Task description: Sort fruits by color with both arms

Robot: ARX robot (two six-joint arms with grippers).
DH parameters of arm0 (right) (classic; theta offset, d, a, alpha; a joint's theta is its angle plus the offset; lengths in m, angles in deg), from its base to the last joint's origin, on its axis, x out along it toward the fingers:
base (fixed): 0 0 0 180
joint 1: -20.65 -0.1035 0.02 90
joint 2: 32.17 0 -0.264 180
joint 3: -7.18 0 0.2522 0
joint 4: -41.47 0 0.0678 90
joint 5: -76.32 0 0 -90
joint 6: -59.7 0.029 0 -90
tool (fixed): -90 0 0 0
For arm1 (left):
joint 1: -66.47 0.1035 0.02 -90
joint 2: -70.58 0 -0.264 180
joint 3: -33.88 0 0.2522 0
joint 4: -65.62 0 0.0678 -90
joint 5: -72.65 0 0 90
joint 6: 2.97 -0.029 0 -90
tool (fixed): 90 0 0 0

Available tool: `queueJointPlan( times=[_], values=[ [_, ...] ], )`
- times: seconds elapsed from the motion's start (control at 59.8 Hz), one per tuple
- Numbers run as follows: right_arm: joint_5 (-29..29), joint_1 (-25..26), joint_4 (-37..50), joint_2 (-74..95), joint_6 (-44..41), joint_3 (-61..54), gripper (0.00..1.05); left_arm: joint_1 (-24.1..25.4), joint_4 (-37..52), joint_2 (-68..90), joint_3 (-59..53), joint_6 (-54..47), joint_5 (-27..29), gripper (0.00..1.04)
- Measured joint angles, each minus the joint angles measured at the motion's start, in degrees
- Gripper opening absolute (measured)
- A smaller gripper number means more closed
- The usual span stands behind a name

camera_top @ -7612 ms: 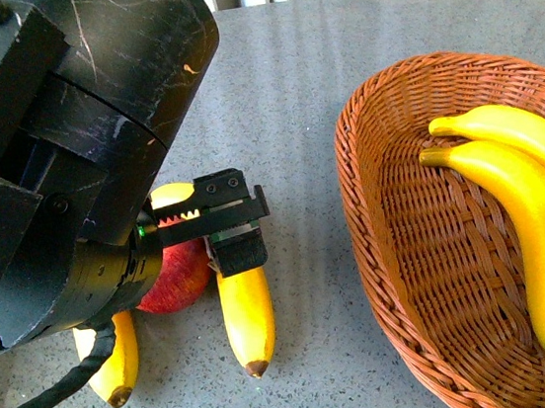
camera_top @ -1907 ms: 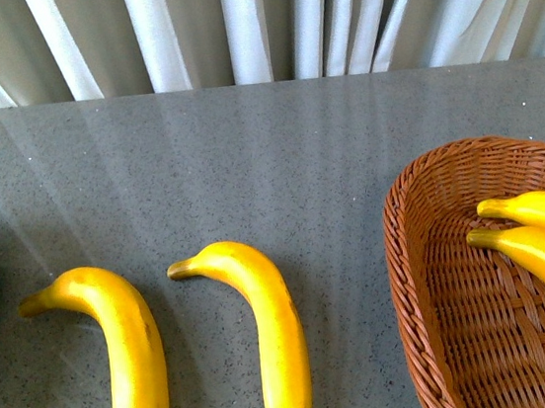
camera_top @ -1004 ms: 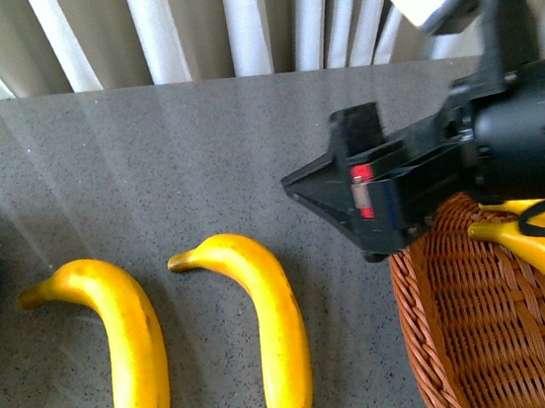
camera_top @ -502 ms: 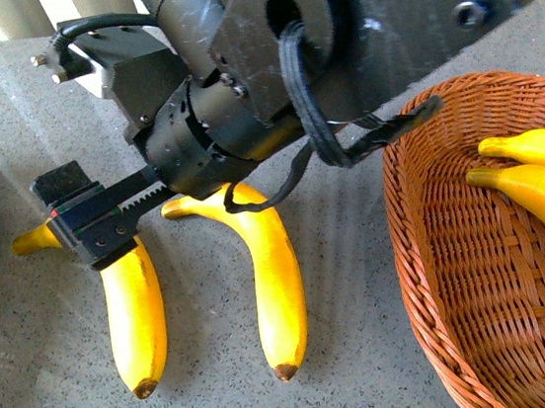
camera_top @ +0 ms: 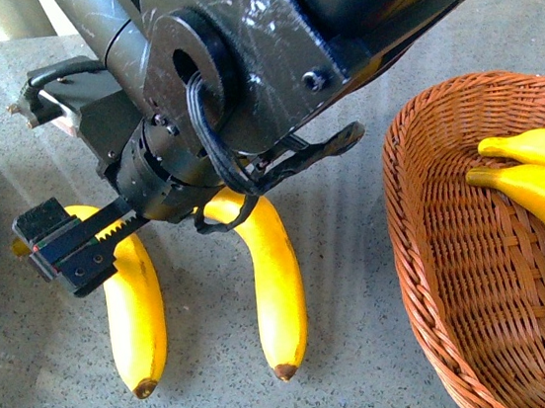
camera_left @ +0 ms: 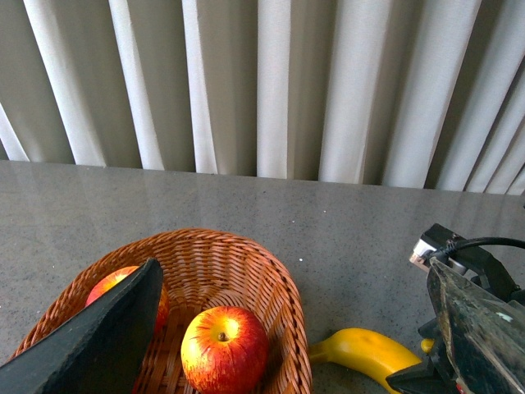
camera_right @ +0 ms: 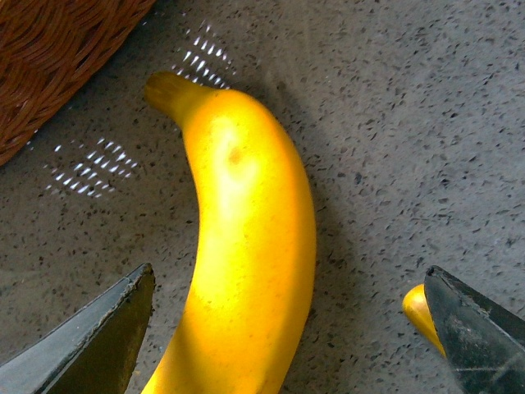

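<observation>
The left tool [camera_left: 98, 336] shows both fingers, spread wide open. It hangs over the apple basket [camera_left: 275, 279], which holds two apples [camera_left: 223, 349]. Just right of that rim lies the left banana [camera_top: 136, 320]. The right tool [camera_right: 287, 269] hangs open astride it, fingers clear of its sides. Right of this banana come a second banana [camera_top: 274, 283], bare counter [camera_top: 348, 254], and the right basket [camera_top: 430, 274] with two bananas [camera_top: 543, 220].

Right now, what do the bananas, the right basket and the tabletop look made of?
Bananas: likely plastic replicas; glossy, uniform yellow, strong highlights. Right basket: woven wicker or rattan, brown strands visible, slight sheen. Tabletop: grey speckled stone or composite, smooth, reflects light streaks.
</observation>
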Motion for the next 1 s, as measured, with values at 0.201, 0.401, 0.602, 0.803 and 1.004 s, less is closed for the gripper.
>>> queueJointPlan(
  times=[0.201,0.401,0.602,0.803,1.004],
  values=[
    [0.85,-0.35,-1.22,1.14,0.00,1.95,0.96,0.00,0.00,0.00,0.00,0.00,0.00,0.96],
    [0.33,-0.35,-2.03,2.12,0.98,2.64,0.75,0.00,0.00,0.00,0.00,0.02,0.00,0.96],
    [-0.15,-0.33,-2.80,2.38,1.88,2.95,0.46,0.00,0.00,0.00,0.00,0.02,0.00,0.96],
    [-0.31,-0.26,-2.95,2.47,2.01,2.95,0.34,0.00,0.00,0.00,0.00,0.00,0.00,0.96],
    [-1.25,0.02,-2.23,2.51,3.69,2.80,0.33,0.00,0.00,0.00,0.00,0.00,0.00,0.96]
  ],
)
